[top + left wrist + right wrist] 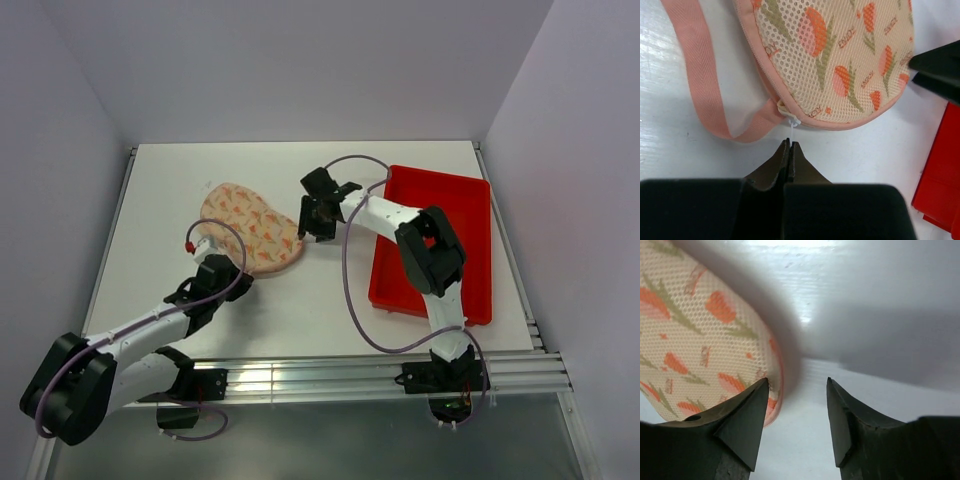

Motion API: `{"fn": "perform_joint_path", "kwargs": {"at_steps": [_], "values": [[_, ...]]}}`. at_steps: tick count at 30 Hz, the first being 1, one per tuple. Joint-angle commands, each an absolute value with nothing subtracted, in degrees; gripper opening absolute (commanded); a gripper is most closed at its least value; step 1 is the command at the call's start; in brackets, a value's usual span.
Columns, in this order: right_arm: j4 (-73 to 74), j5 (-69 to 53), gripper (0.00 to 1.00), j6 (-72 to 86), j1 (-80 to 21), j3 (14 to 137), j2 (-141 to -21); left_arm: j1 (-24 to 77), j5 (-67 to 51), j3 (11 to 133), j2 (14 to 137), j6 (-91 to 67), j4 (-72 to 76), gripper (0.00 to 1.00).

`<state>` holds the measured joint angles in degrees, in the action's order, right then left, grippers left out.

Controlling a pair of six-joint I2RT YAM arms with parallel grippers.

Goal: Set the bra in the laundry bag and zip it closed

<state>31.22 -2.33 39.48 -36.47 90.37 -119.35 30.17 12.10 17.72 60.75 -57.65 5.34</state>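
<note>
The left gripper (790,149) is clenching the thin white zipper pull (791,129) at the near edge of the peanut-shaped cream mesh laundry bag (250,225) lying left of centre, bra unseen, while the right gripper (796,390) is gaping beside it, so tugging risks dragging the unpinned bag.

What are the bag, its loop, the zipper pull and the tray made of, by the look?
Bag: soft mesh fabric, matte; tiny holes show over the tulip print. Loop: woven ribbon, probably cotton or polyester; herringbone ribs show. Pull: small, white, plastic-looking. Tray: likely hard plastic, glossy red, crisp moulded rim.
</note>
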Motion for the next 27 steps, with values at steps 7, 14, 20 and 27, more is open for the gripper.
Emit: {"fn": "perform_joint_path", "kwargs": {"at_steps": [7, 14, 20, 27], "values": [[25.60, -3.86, 0.61, 47.62, -38.93, 78.08, -105.30, 34.09, 6.24, 22.23, 70.74, -52.92, 13.00, 0.00], [14.77, -6.42, 0.63, 56.77, -41.48, 64.26, -95.46, 39.90, 7.91, 25.93, 74.27, -52.73, 14.15, 0.00], [9.76, -5.54, 0.63, 61.69, -43.42, 60.39, -95.54, 41.13, 6.42, 27.15, 75.76, -52.56, 15.91, 0.00], [5.20, -5.62, 0.63, 66.26, -43.94, 59.68, -98.96, 41.57, 5.45, 27.60, 75.41, -51.77, 16.26, 0.00]]}}
